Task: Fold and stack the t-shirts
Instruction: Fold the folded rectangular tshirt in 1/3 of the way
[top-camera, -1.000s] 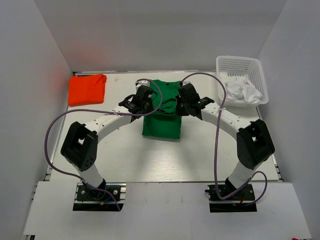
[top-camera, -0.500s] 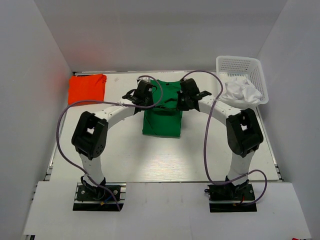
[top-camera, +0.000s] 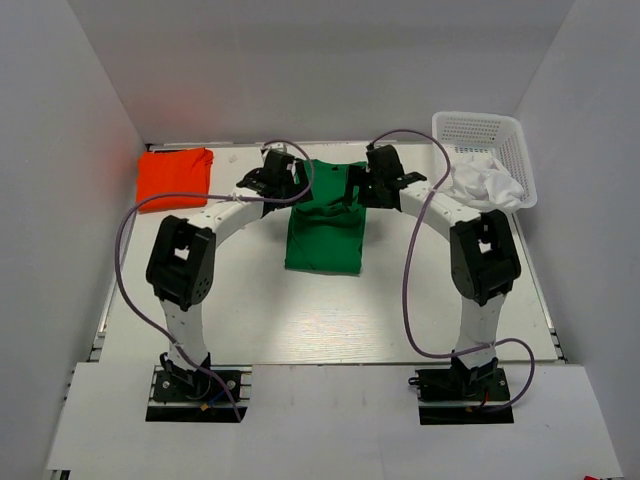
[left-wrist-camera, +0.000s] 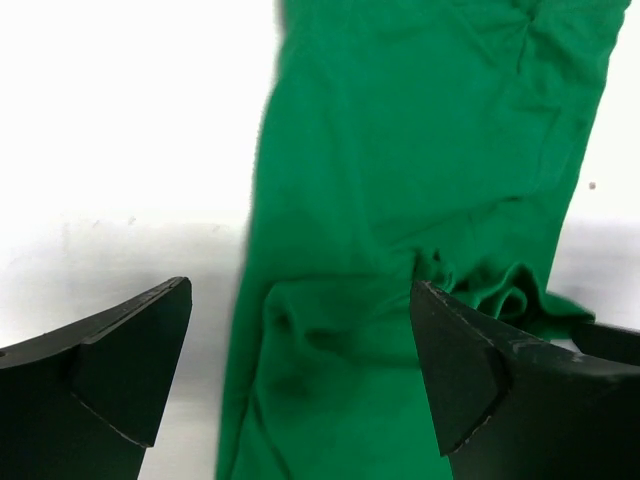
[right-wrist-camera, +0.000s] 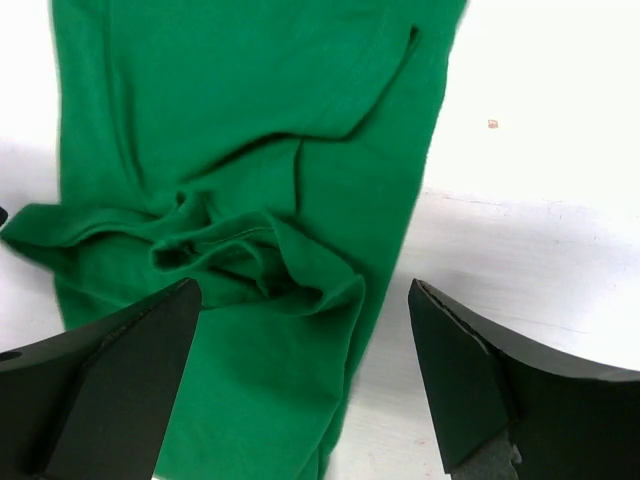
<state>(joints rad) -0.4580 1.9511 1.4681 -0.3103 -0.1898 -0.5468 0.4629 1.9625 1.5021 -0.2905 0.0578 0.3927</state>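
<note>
Treat the bright green soft cloth t-shirt (top-camera: 323, 230) as light and limp; pinch its rumpled far corners. The left gripper (left-wrist-camera: 300, 300) and right gripper (right-wrist-camera: 303, 295) hover, jaws spread, empty.

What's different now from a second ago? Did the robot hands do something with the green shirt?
The left gripper and right gripper slid farther away from the robot's bases, toward the far end of the green t-shirt. They were shut and have now opened and let it go. The orange t-shirt and the white basket stayed put.
</note>
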